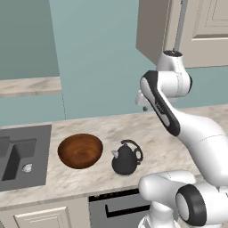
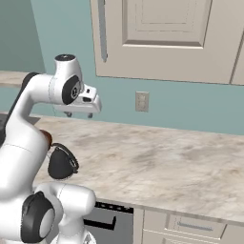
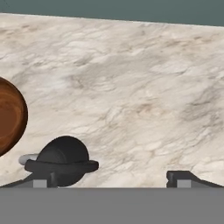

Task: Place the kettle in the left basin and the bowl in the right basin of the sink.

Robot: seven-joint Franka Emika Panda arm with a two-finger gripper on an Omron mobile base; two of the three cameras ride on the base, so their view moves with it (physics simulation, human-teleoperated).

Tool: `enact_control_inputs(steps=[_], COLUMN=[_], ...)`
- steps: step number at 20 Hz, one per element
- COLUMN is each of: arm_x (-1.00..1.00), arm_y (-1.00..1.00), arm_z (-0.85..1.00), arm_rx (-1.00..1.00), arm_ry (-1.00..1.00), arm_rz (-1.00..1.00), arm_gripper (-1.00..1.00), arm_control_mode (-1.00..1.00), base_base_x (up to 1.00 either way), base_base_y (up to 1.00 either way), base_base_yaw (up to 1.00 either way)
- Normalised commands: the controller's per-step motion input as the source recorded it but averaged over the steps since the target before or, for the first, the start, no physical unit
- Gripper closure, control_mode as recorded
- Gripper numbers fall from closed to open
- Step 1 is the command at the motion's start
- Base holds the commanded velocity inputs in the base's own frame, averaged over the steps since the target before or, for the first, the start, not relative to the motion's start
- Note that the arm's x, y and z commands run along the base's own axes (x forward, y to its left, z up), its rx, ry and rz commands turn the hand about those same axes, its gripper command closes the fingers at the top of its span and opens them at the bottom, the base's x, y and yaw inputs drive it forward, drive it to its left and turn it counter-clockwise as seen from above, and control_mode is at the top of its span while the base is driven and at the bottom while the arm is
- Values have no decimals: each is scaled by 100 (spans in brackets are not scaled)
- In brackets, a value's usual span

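Note:
The black kettle point(image 1: 126, 159) stands upright on the marble counter, its handle looped over the top. Just left of it sits the reddish-brown wooden bowl point(image 1: 80, 150). Further left is the dark grey sink point(image 1: 39, 133), and its basin nearest the bowl point(image 1: 18, 156) shows a silver drain. My gripper point(image 2: 79, 114) hangs open well above the counter, up and behind the kettle, with nothing between its fingers. In the hand view the kettle point(image 3: 63, 158) lies at the lower left by one fingertip point(image 3: 41, 181), and the bowl point(image 3: 11, 116) is cut off by the left edge.
Bare marble counter point(image 2: 157, 162) stretches to the right of the kettle. Beige wall cabinets point(image 2: 162, 38) hang above, close over the arm's raised joint. A wall outlet point(image 2: 141, 101) sits on the teal backsplash. A dark appliance front point(image 1: 116, 207) lies under the counter edge.

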Motion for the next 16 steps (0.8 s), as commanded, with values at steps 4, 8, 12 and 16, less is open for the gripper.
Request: enact_control_inputs(steps=[4, 8, 12, 16], arm_x=[-34, -45, -42, -20], arm_y=[12, 14, 26, 45], arm_z=[-13, -18, -19, -20], arm_rx=[4, 6, 3, 0], arm_ry=[1, 2, 1, 7], arm_rz=[0, 0, 9, 22], arm_gripper=[-100, -100, -100, -100], arm_control_mode=[-100, -100, -100, -100], base_base_x=[0, 0, 0, 0], base_base_y=[0, 0, 0, 0], base_base_yaw=[0, 0, 0, 0])
